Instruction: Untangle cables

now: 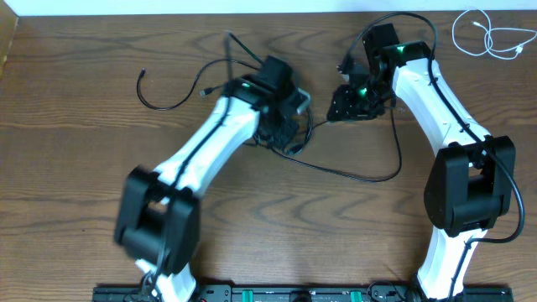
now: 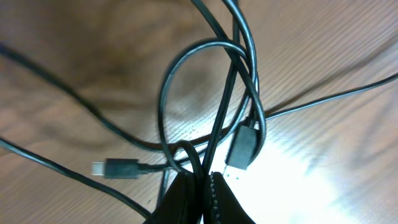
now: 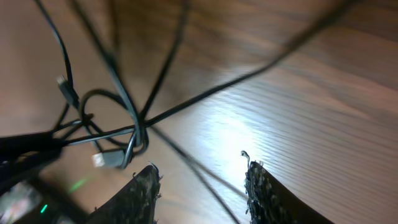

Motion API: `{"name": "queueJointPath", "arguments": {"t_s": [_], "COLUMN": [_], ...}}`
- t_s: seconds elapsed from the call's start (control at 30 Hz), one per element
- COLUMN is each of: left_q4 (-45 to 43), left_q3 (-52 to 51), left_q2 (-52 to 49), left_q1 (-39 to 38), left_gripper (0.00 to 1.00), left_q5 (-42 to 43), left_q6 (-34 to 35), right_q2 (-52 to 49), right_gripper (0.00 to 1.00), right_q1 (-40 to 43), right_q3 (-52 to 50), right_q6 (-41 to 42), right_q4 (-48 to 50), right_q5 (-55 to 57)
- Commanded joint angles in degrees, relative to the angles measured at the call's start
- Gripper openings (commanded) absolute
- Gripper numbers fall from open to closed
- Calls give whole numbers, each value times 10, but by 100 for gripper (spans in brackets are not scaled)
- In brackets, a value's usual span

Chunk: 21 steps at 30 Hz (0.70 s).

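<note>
Cable tangle (image 1: pixel 298 149) centre, lone cable (image 1: pixel 491 32) far right

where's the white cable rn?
Overhead view: the white cable lies looped at the far right corner of the table, beyond the right arm and well apart from the black cables tangled mid-table.

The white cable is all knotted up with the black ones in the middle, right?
Not quite. The white cable is not in the knot. It lies by itself at the far right corner of the table, apart from the black cables. The overhead view shows this. The black ones are knotted up in the middle.
</note>
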State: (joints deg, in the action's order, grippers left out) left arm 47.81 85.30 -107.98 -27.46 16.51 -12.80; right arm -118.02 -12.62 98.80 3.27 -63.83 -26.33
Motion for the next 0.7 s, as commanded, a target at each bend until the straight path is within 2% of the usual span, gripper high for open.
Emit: {"name": "queueJointPath", "arguments": {"t_s": [0.0,0.2,0.3,0.43,0.5,0.67], "left_q4": [3,6,10,0,-8,-34], "left_q3": [23,23,23,23,23,23], "left_q2": [89,133,135,135,135,135], "left_q1": [33,72,77,78,81,108], "left_gripper": [7,7,8,7,8,7], "left_q5": [71,150,172,205,205,204], "left_q6": [74,91,91,115,144,257], "right_q2": [23,87,129,137,135,134], "right_gripper": [45,48,55,54,53,57], "right_q1": [-3,-5,-7,-14,-20,-48], "right_q3": [-2,-2,-2,-3,-3,-3], "right_q6": [-87,-94,-92,-50,-30,91], "right_q4": [4,34,54,50,42,31], "right_q5": [-161,-191,-189,-183,-157,19]}}
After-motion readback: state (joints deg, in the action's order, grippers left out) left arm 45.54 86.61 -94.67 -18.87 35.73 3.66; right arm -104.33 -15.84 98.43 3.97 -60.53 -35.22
